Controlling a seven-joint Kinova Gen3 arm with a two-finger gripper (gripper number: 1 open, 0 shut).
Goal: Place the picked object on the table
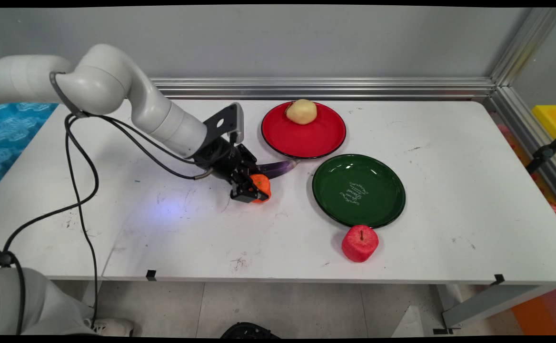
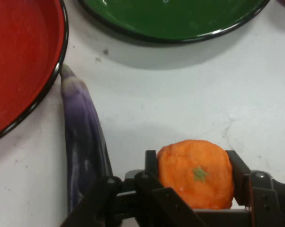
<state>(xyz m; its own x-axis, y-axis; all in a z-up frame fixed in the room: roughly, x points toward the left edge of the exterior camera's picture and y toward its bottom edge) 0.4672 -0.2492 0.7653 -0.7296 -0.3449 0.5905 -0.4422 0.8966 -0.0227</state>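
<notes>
Just left of centre in the main view, the end effector (image 1: 254, 189) is low over the worktop (image 1: 449, 190) with its two fingers closed against opposite sides of an orange (image 1: 261, 186), which the hand view shows squarely between them, stem mark facing the camera, so the grip looks centred. A purple eggplant (image 2: 83, 142) lies just beside the orange, its tip reaching the rim of the red plate (image 1: 306, 136) that carries a yellowish potato (image 1: 301, 111). The green plate (image 1: 359, 189) sits bare right of centre, a red apple (image 1: 360, 243) just below its rim.
</notes>
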